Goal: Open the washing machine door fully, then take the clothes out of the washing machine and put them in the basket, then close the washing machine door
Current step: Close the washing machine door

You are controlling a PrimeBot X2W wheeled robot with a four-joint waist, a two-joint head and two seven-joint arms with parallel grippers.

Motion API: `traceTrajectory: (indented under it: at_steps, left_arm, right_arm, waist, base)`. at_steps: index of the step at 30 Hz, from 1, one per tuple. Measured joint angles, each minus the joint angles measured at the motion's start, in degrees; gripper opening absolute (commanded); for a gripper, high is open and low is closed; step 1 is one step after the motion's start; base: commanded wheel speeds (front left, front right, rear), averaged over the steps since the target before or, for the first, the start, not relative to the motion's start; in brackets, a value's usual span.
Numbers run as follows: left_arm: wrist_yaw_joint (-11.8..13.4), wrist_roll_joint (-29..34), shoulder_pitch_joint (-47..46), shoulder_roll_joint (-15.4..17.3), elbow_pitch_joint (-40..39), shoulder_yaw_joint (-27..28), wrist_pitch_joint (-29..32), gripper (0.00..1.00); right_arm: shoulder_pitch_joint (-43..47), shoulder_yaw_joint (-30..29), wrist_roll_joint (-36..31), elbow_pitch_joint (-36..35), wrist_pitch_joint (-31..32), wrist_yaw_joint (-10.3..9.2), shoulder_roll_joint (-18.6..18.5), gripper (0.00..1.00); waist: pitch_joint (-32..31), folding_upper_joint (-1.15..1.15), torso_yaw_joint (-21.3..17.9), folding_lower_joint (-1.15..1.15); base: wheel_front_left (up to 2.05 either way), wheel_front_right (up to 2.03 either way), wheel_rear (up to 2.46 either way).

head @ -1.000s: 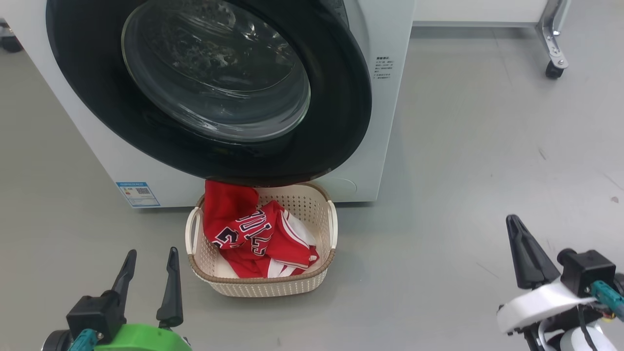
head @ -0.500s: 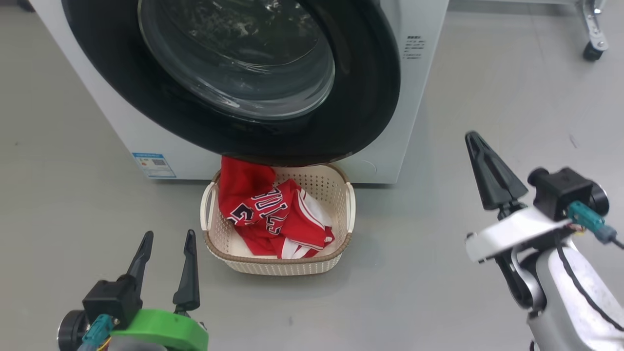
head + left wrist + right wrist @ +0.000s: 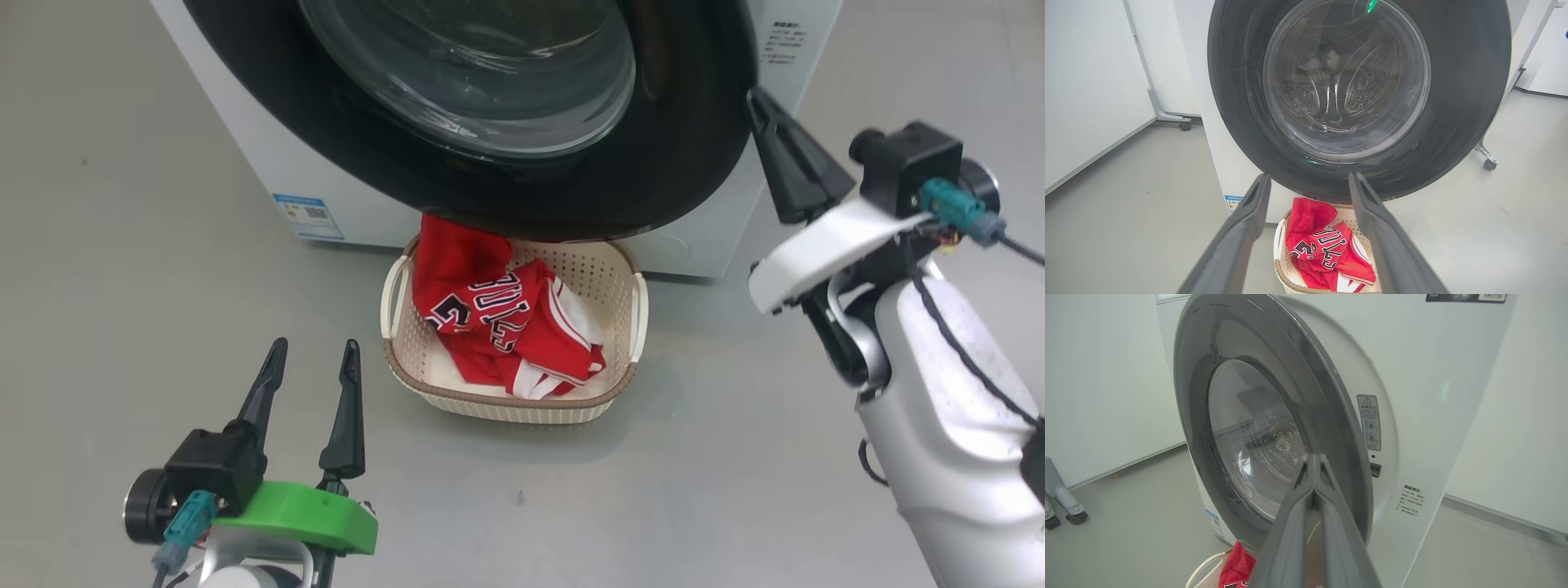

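The washing machine (image 3: pixel 784 49) stands at the top of the head view. Its washing machine door (image 3: pixel 702 155), black-rimmed with a glass bowl, hangs ajar over the basket (image 3: pixel 633 318). In the right wrist view the door (image 3: pixel 1196 396) stands off the white front (image 3: pixel 1433 396). The red clothes (image 3: pixel 506 318) lie in the cream basket on the floor. My right gripper (image 3: pixel 755 96) is shut and empty, its tip at the door rim's right edge. My left gripper (image 3: pixel 314 347) is open and empty, low and left of the basket. The left wrist view shows the door (image 3: pixel 1453 102) and clothes (image 3: pixel 1323 245) beyond the left gripper (image 3: pixel 1308 179).
Grey floor surrounds the machine. White panels on castered legs stand to either side (image 3: pixel 1184 124), (image 3: pixel 1488 163). A blue label (image 3: pixel 304 216) marks the machine's lower front. A warning sticker (image 3: pixel 1370 422) and the door latch slot (image 3: pixel 1375 469) sit right of the door.
The head camera has shifted, so the whole scene sits further right. My right arm has risen and swung in, its shut tip now reaching the door's right rim. The left gripper stays open.
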Motion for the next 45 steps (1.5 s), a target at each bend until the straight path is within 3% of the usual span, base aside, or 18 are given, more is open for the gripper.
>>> traceTrajectory:
  at_steps: [12,28,45]
  left_arm:
    - [0.0,0.5,-3.0,-1.4,0.0,-1.2,-1.1,1.0]
    - [0.0,0.5,-4.6,-2.3,1.5,-2.6,-2.9,1.0]
    - [-0.1,0.5,-6.1,-3.1,3.1,-4.6,-4.1,1.0]
  right_arm:
    - [-12.3,-2.1,0.0,7.3,2.3,0.07,0.4,0.0]
    - [-20.6,-2.3,0.1,16.3,2.5,1.48,-1.0,0.0]
    - [-28.6,-3.6,0.0,23.0,1.6,2.01,-5.2,0.0]
  waist:
    - [4.0,0.0,4.1,0.0]
    - [7.5,0.0,7.8,0.0]
    - [9.7,0.0,9.5,0.0]
  base:
    - [0.0,0.0,0.0]
    - [0.0,0.0,0.0]
    - [0.0,0.0,0.0]
